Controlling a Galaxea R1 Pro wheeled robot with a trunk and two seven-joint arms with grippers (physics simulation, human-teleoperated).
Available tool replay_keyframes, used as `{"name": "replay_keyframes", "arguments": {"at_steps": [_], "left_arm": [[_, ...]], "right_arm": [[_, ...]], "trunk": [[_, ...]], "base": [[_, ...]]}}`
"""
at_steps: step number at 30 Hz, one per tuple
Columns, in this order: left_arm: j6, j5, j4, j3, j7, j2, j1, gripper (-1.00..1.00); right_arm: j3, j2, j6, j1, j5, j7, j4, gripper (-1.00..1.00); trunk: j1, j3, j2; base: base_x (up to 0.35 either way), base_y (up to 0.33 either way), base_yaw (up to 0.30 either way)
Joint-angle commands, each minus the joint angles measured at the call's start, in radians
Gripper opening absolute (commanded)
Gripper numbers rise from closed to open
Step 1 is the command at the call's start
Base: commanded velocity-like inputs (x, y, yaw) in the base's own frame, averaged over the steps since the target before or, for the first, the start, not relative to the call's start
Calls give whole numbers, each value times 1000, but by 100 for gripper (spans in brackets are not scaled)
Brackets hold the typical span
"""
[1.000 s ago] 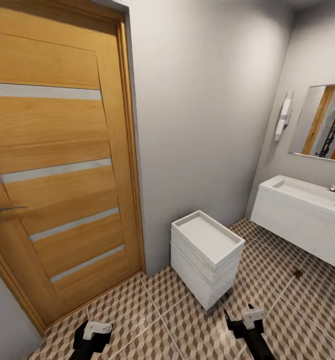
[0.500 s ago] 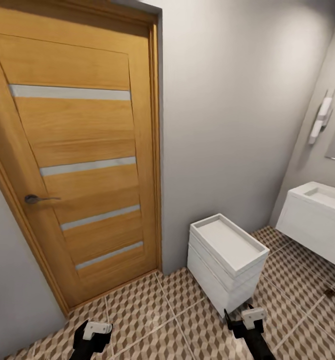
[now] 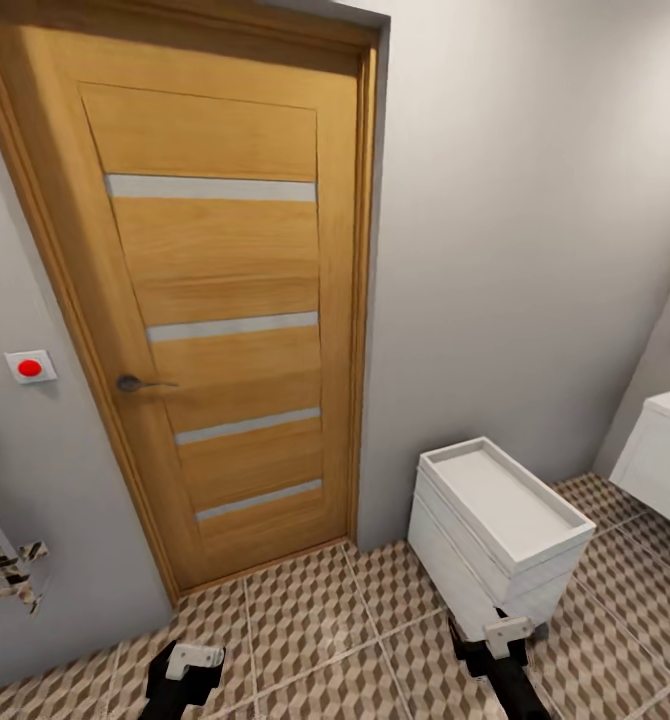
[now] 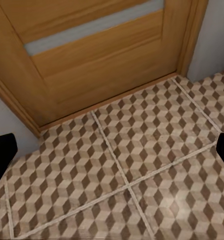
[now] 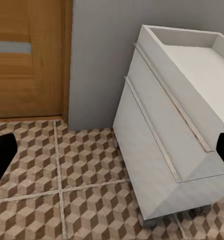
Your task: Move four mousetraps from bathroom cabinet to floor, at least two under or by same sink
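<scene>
Both tools empty, robot facing the door; no mousetraps in sight.

Left tool (image 3: 183,668) and right tool (image 3: 495,640) hang low over the bathroom floor (image 3: 305,620), fingers spread apart with nothing between them. Right of the door (image 3: 230,300) stands a white drawer unit (image 3: 495,530); further right, a sink (image 3: 665,450) edge. Judged: each trap is light, stiff and thin, with a possibly sprung wire; pinch the board's long edges, clear of the wire.

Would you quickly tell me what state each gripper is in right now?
Left gripper: jaws open, holding nothing, above the bathroom floor.
Right gripper: jaws open, holding nothing, by the white drawer unit.
</scene>
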Motion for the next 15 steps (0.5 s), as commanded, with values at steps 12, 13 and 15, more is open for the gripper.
{"name": "replay_keyframes", "arguments": {"at_steps": [12, 13, 15], "left_arm": [[-4, 5, 3, -8, 1, -1, -1, 100], [-4, 5, 3, -8, 1, -1, -1, 100], [-4, 5, 3, -8, 1, -1, -1, 100]], "right_arm": [[9, 0, -2, 0, -2, -7, 0, 100], [9, 0, -2, 0, -2, -7, 0, 100], [9, 0, -2, 0, -2, -7, 0, 100]], "trunk": [[1, -2, -2], [1, -2, -2], [1, -2, -2]], "base": [[0, 0, 286], [0, 0, 286], [0, 0, 286]]}}
